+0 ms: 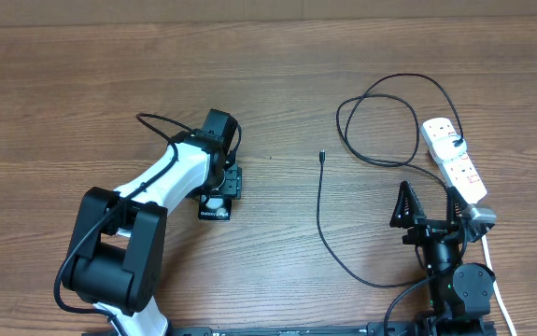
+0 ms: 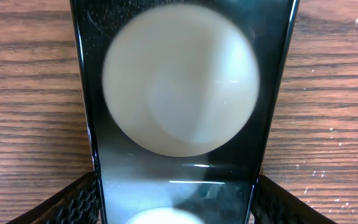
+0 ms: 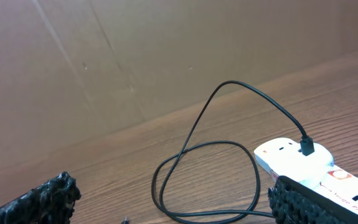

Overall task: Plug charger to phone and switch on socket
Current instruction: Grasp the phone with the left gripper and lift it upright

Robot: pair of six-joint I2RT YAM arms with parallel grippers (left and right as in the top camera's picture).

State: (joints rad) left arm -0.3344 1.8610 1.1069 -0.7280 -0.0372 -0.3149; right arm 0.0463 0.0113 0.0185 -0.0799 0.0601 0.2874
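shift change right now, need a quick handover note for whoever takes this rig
Left gripper: fingers against both long edges of the phone, which lies on the table.
Right gripper: open, empty, beside the socket.
Charger: one end plugged into the socket; free connector lies on the table between phone and socket.
Done: phone gripped.
Left: connector into phone, switch socket on; switch state unreadable.

The table (image 1: 277, 84) is matt brown wood with visible grain. The phone (image 2: 179, 93) has a glossy black face (mirror-bright, carrying a round glare). The socket (image 1: 455, 159) is smooth white plastic. The left gripper (image 2: 177, 208) has rough, knurled black pads (image 2: 73, 202).
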